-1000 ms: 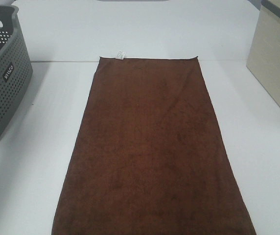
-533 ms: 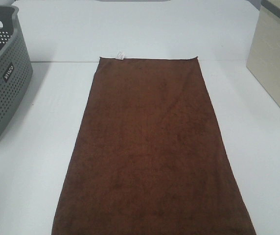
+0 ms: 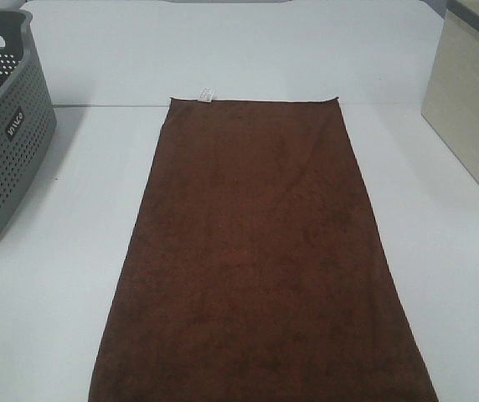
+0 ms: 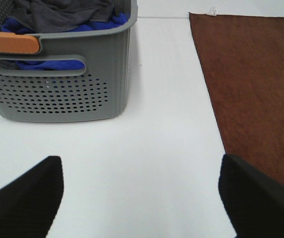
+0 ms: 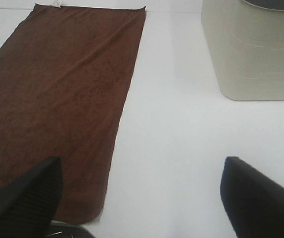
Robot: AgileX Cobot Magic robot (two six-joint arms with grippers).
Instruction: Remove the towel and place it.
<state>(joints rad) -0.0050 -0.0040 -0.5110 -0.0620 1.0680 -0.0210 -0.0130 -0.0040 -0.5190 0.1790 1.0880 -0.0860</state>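
Both sets of jaws gape empty above the desk (image 3: 47,318), flanking the flat, dark brown towel (image 3: 260,260) between them.

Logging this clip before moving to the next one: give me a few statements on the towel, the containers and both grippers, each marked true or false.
1. The towel lies spread flat on the table. True.
2. The left gripper is shut on the towel. False: its jaws are apart over bare table, holding nothing.
3. The grey basket holds blue and dark grey cloth. True.
4. The towel's white tag is on its near short edge. False: it sits on the far edge.
5. The right gripper is open. True.
6. The beige bin stands on the towel. False: it stands apart, to the right.
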